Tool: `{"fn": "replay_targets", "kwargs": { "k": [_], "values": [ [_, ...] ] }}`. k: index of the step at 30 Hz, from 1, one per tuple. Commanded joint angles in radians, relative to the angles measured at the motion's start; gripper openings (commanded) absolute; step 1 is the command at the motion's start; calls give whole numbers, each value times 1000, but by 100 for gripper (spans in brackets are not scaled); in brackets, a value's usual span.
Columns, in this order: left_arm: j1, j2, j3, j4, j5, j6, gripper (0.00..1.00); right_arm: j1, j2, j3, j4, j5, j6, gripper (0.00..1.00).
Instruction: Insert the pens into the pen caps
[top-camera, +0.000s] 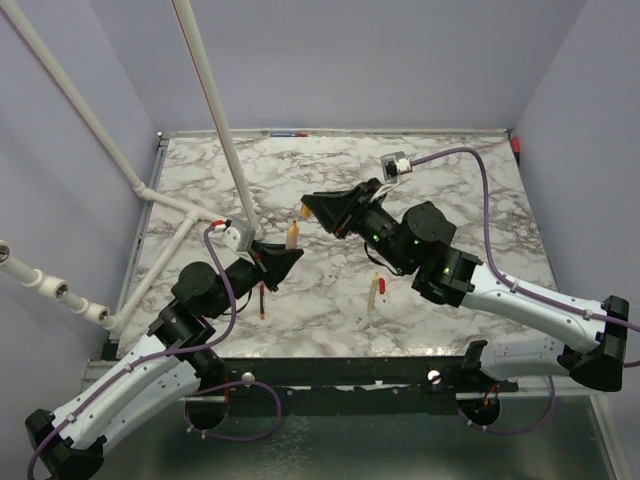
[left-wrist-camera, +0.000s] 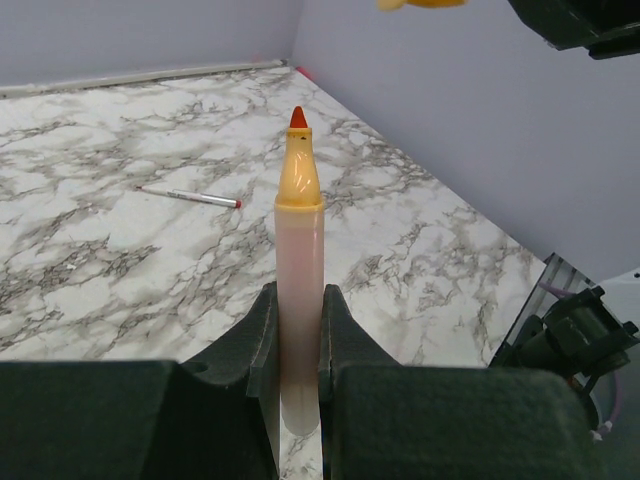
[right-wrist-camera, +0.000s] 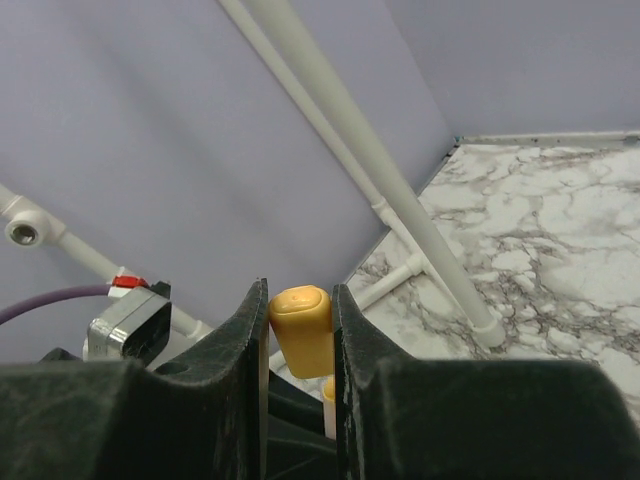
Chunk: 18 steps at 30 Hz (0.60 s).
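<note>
Near the middle of the worktop (top-camera: 450, 200), two end effectors face each other. The left end effector (top-camera: 290, 256) grips a pen (left-wrist-camera: 299, 290) standing upright. The right end effector (top-camera: 308, 206), just behind and right of it, grips a cap (right-wrist-camera: 303, 325) close to that pen's tip but apart from it. A loose pen (top-camera: 262, 300) lies nearer, on the left, and two more pens (top-camera: 375, 290) lie to the right. A pipe frame (top-camera: 215, 110) stands along the left side.

the table (top-camera: 330, 165) is patterned as white marble with grey veins. the pen (left-wrist-camera: 299, 290) is coloured pale pinkish-white on the barrel, yellow-orange at the neck, red at the tip. the cap (right-wrist-camera: 303, 325) is coloured yellow-orange. the walls (top-camera: 400, 60) are tinted lavender.
</note>
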Motion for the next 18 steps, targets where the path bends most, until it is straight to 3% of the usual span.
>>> {"fn": "replay_targets", "kwargs": {
  "k": [1,18],
  "values": [
    [-1,-51,-29,81,49,21,0,26,52,49,83,54,-39,1],
    [-1,-95,-36,64,50,36,0,113,131,99,80,152,-68,1]
  ]
}}
